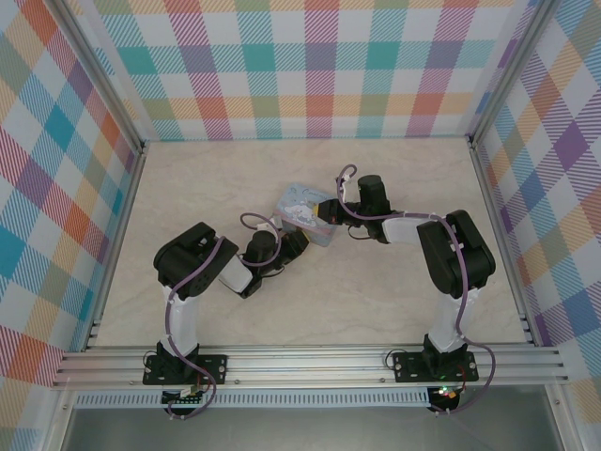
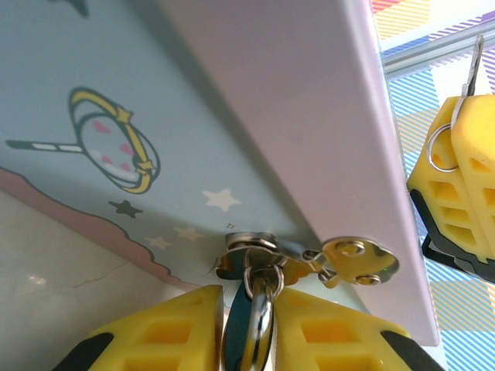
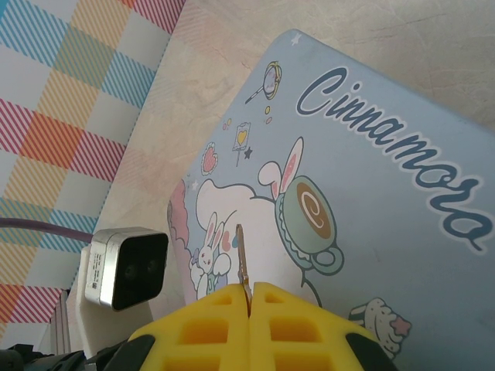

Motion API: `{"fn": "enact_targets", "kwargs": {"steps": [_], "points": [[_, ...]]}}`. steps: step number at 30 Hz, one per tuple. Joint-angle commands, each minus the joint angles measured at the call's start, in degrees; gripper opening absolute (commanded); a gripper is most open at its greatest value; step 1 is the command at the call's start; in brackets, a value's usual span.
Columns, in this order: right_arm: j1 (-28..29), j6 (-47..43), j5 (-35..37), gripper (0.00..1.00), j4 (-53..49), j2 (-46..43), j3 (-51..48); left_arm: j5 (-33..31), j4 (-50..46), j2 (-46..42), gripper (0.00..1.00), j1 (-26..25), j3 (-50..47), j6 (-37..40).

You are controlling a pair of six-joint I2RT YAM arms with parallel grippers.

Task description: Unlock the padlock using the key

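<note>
Left gripper (image 1: 297, 242): at the middle of the tin's front side, fingers closed on the padlock from both sides.
Padlock (image 2: 236, 332): near the middle of the worktop (image 1: 235, 178), hanging at the tin's front wall. In the left wrist view its dark teal body sits pinched between the yellow pads.
Shackle (image 2: 261, 305): a closed metal loop threaded through the hasp (image 2: 340, 261), so the lock is not yet open.
Padlock handling: it looks small, hard and light, with smooth sides that may slip or twist between the pads. It pivots freely on the hasp, so a grip on the flat faces of the body seems best, leaving the keyhole end clear. The keyhole itself cannot be made out.
Tin (image 3: 387, 193): pastel blue with cartoon print, lying at a slant and well away from every edge of the worktop. It is probably light enough to slide if the lock is pushed hard.
Key (image 3: 241, 259): above the tin lid, its thin grey blade sticking out past the fingertips. A ring (image 2: 439, 147) hangs at its head.
Key handling: stiff but very thin, easily tilted in the pinch and easily bent if it goes in off line. The head is the place to hold, with the whole blade free.
Right gripper (image 3: 250, 297): over the tin's right side, clamped tight on the key's head, apart from the padlock.
</note>
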Motion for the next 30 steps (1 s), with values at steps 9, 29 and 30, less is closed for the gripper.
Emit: {"fn": "enact_targets", "kwargs": {"steps": [9, 29, 30], "points": [[0.51, 1.06, -1.01, 0.0, -4.35, -2.84, -1.82, -1.64, -1.8, -0.59, 0.11, -1.24, 0.68, 0.72], [-0.45, -9.96, -6.25, 0.0, -16.93, -21.91, -16.56, 8.8, -14.21, -11.3, 0.0, -1.18, 1.69, 5.25], [-0.37, -9.93, -6.48, 0.0, -16.33, -21.12, -16.68, 9.48, -14.23, -11.61, 0.0, -1.14, 1.88, 5.11]]}}
